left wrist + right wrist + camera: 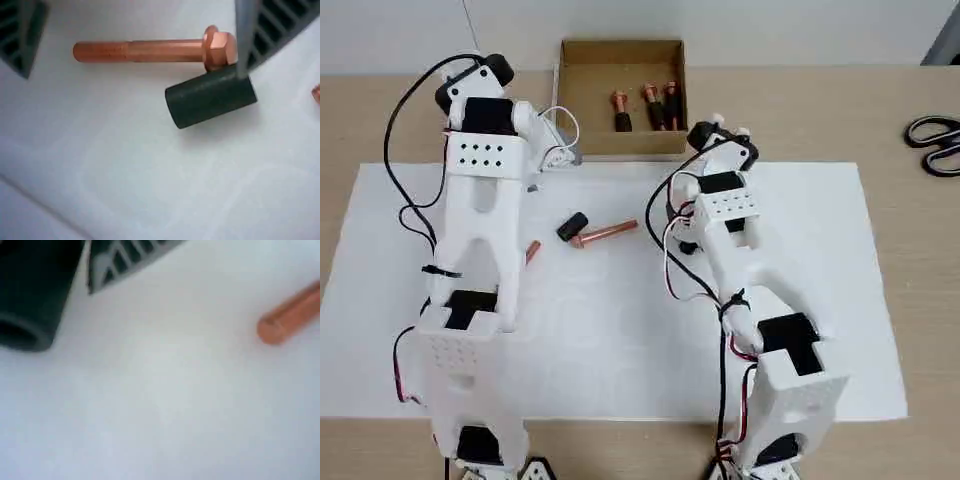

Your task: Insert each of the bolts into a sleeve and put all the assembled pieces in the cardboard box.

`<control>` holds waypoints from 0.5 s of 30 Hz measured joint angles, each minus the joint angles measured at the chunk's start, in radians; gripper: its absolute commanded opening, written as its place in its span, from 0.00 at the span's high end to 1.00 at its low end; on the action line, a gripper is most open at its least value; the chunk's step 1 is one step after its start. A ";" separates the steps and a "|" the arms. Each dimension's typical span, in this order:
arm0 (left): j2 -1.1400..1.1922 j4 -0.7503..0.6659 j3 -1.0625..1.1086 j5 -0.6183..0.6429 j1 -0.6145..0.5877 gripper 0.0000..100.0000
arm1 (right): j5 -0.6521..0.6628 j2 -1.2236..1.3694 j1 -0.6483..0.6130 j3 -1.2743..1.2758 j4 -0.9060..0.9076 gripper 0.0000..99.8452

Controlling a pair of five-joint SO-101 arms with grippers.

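— Left tool [135, 75], how wide?
— Its ribbed fingers [25, 40] are spread wide, holding nothing, above a smooth copper hex-flanged bolt [150, 51] and a matte black cylindrical sleeve [210, 100] against its head, on white paper [150, 190].
— Right tool [95, 275]?
— Can't tell; another hollow sleeve [30, 295] sits beside it.
— Farther?
— Three sleeved bolts [650, 105] lie in the cardboard box [575, 100], far across the tabletop [880, 100].

No text, label, number or sign I can read on my feeds. The cardboard box [585, 95], the bolt [140, 51] and the sleeve [210, 102] look unmarked from here.
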 measured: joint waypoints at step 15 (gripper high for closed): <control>0.000 0.000 0.000 -0.002 -0.017 0.75 | 0.000 0.077 0.028 -0.017 -0.002 1.00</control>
